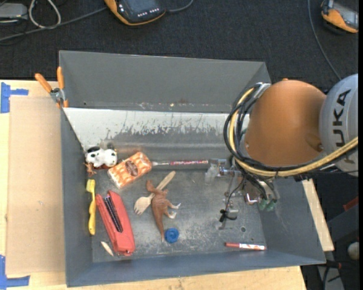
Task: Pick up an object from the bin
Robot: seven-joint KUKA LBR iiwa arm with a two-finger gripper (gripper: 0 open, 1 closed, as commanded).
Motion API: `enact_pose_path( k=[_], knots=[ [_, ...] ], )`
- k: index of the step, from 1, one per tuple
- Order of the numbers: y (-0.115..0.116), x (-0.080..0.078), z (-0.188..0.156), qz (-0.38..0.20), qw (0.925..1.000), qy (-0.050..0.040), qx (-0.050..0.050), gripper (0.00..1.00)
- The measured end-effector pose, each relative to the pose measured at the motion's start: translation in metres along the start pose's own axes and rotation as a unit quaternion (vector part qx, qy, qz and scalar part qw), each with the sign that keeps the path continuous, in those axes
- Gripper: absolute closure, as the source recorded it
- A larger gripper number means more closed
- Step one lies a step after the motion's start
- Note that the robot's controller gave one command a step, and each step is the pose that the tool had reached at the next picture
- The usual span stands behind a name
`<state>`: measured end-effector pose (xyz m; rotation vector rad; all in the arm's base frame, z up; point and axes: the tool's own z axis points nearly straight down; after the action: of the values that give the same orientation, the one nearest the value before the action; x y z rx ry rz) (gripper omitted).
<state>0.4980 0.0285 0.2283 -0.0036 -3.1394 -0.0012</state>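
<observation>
The grey bin (169, 89) is seen as matt metal, its floor scratched and scuffed. The orange cover (284, 122) on the wrist is seen as smooth, glossy plastic. The red case (118, 222) is taken for smooth plastic, the pale fork (152, 193) for bare wood, the brown animal figure (162, 207) for matt plastic.

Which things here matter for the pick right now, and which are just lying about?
In play: grey bin; gripper, over its right side; red-and-white pen, nearest the gripper.
Lying about, at left: brown toy animal, small blue object, red case, orange packet, black-and-white toy.
</observation>
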Motion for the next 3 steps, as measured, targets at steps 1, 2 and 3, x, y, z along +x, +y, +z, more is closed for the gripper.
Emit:
enact_pose_path(
  k=[1,2,3],
  knots=[
    [0.000,0.000,0.000,0.000,1.0000,0.0000,0.000,0.00],
    [0.031,-0.025,0.050,-0.048,0.9988,-0.0024,0.000,0.00],
    [0.058,-0.020,0.088,-0.015,0.9999,-0.0017,0.000,0.00]
  ],
)
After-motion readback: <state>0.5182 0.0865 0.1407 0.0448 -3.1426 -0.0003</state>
